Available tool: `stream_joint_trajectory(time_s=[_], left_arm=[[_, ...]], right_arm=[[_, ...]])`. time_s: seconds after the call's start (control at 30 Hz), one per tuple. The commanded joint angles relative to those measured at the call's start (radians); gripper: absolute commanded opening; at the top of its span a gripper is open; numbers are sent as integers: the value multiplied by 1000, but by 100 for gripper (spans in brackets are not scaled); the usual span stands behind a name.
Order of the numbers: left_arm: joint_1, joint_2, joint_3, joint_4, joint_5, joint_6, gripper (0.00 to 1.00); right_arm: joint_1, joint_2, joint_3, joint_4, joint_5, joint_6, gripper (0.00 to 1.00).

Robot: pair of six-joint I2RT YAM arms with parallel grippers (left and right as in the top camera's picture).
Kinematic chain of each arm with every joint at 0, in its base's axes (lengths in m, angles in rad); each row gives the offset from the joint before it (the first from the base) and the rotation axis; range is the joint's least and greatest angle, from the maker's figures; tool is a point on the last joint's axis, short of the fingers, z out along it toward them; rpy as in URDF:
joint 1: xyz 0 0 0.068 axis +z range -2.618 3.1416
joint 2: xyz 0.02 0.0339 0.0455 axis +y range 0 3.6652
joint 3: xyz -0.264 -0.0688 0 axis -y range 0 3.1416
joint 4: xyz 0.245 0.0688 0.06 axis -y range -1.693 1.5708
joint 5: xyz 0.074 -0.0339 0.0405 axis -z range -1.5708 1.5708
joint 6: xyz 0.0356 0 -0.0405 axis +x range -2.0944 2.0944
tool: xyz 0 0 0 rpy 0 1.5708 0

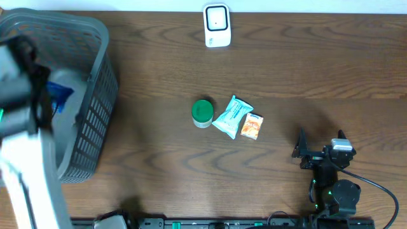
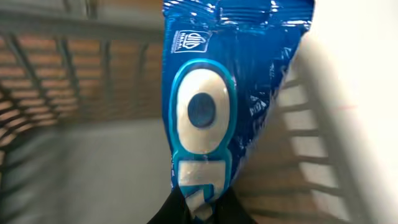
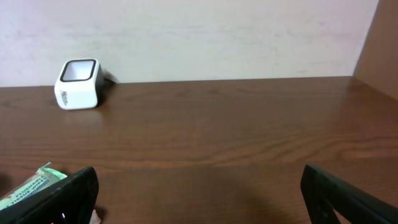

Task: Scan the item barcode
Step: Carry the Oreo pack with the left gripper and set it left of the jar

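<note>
My left gripper (image 2: 200, 208) is shut on the bottom edge of a blue snack packet (image 2: 217, 93), which stands up in front of the wrist camera above the grey basket (image 2: 74, 37). From overhead, the packet (image 1: 62, 95) shows as a blue patch beside the left arm, over the basket (image 1: 95, 38). The white barcode scanner (image 1: 216, 25) stands at the table's far edge, also visible far left in the right wrist view (image 3: 78, 84). My right gripper (image 1: 320, 147) rests low at the near right, open with nothing between its fingers (image 3: 74, 193).
In the middle of the table lie a green-lidded tub (image 1: 202, 112), a teal packet (image 1: 233, 116) and a small orange packet (image 1: 252, 126). The teal packet (image 3: 28, 186) shows just left of the right gripper's left finger. The basket fills the table's left end.
</note>
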Motion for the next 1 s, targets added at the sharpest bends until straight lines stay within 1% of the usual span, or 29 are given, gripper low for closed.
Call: stream_joint_trajectory(time_s=[0.0,0.07,0.13,0.17,0.23,0.33,0.4,0.47,0.6,0.73,0.83,0.9,0.97], left_arm=[[-57,-136,1,4,278,23,7],[-153,-171,1,-3,341,98,8],[-260,-166,0,-34,340,161,7],[-355,-145,-8,-58,340,192,8],[-494,-83,-25,-73,332,253,8],[-611,12,-30,-89,235,318,8],[-674,112,-30,-106,92,340,8],[-700,201,-30,-106,44,344,8],[-715,395,-30,-101,45,338,8],[-715,578,-30,-78,48,273,8],[-715,667,-30,-65,58,224,8],[-717,717,-30,-43,99,224,8],[-722,732,-30,-29,108,226,7]], right_arm=[[-1,-5,-1,-4,-1,-12,99],[-1,-5,-1,-5,-1,-12,99],[-1,-5,-1,-5,-1,-12,99],[-1,-5,-1,-5,-1,-12,99],[-1,-5,-1,-4,-1,-12,99],[-1,-5,-1,-5,-1,-12,99],[-1,-5,-1,-5,-1,-12,99],[-1,-5,-1,-4,-1,-12,99],[-1,-5,-1,-5,-1,-12,99],[-1,-5,-1,-5,-1,-12,99],[-1,-5,-1,-5,-1,-12,99],[-1,-5,-1,-4,-1,-12,99],[-1,-5,-1,-5,-1,-12,99]])
